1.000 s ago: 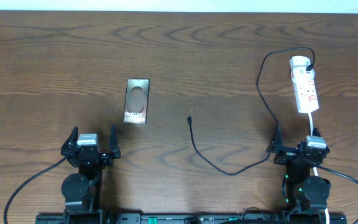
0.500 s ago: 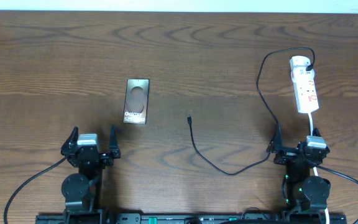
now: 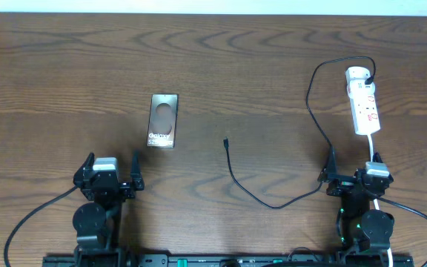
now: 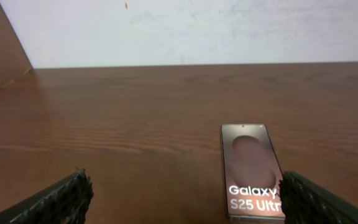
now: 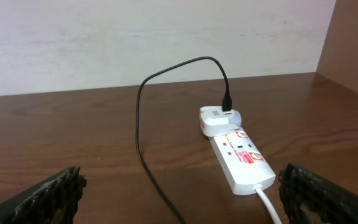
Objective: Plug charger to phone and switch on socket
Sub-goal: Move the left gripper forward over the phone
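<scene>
The phone (image 3: 162, 121) lies flat left of centre, its screen showing a brown oval and "Galaxy S25 Ultra". It also shows in the left wrist view (image 4: 252, 168), just ahead of the right fingertip (image 4: 303, 196). The charger cable (image 3: 308, 96) runs from a white adapter in the socket (image 3: 363, 100), loops down the table and ends in the plug tip (image 3: 226, 140), lying loose. The right wrist view shows the socket (image 5: 238, 155) and cable (image 5: 140, 124) ahead. My left gripper (image 3: 112, 158) (image 4: 182, 199) and right gripper (image 3: 353, 159) (image 5: 182, 193) are open and empty near the front edge.
The wooden table (image 3: 221, 59) reaches a white wall at the back. The socket's white lead (image 3: 373, 144) runs down to the right arm's base. A wooden side panel (image 5: 353, 43) stands at the right.
The left gripper has shifted very slightly. Phone, cable, socket and the right arm have not moved.
</scene>
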Robot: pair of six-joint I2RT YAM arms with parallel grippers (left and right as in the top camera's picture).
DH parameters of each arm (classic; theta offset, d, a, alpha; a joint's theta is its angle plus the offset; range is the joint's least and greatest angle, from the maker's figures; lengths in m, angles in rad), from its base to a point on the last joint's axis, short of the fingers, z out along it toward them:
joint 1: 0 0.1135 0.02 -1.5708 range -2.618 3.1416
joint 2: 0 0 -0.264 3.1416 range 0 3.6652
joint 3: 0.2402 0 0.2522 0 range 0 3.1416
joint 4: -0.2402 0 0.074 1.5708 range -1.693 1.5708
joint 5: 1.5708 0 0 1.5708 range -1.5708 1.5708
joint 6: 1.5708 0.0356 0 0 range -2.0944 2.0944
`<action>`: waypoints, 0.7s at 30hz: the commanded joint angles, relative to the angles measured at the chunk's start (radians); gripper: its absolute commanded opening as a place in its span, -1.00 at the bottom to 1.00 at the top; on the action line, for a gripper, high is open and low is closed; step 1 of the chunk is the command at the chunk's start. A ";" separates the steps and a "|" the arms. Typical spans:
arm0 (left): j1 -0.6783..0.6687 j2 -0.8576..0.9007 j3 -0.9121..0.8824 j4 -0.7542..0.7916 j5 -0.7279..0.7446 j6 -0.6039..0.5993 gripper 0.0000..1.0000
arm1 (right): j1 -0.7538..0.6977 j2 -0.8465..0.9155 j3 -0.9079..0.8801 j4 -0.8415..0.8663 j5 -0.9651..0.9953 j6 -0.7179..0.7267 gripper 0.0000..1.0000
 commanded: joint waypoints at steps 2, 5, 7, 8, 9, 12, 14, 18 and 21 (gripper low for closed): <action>0.005 0.079 0.105 0.004 0.031 0.013 0.86 | 0.009 -0.005 -0.002 -0.003 0.004 -0.015 0.99; 0.005 0.166 0.175 0.004 0.065 0.013 0.87 | 0.009 -0.005 -0.002 -0.003 0.004 -0.015 0.98; 0.005 0.241 0.237 -0.003 0.082 0.013 0.86 | 0.009 -0.005 -0.002 -0.003 0.004 -0.015 0.98; 0.005 0.278 0.270 -0.009 0.094 0.013 0.86 | 0.009 -0.005 -0.002 -0.003 0.004 -0.015 0.99; 0.005 0.323 0.312 -0.023 0.096 0.012 0.87 | 0.009 -0.005 -0.002 -0.003 0.004 -0.015 0.98; 0.005 0.448 0.439 -0.092 0.096 0.013 0.86 | 0.009 -0.005 -0.002 -0.003 0.004 -0.015 0.99; 0.005 0.543 0.543 -0.165 0.096 0.013 0.86 | 0.009 -0.005 -0.002 -0.003 0.004 -0.015 0.99; 0.005 0.721 0.742 -0.316 0.096 0.013 0.86 | 0.009 -0.005 -0.002 -0.003 0.004 -0.015 0.99; 0.005 0.862 0.901 -0.437 0.096 0.012 0.86 | 0.009 -0.005 -0.002 -0.003 0.004 -0.015 0.98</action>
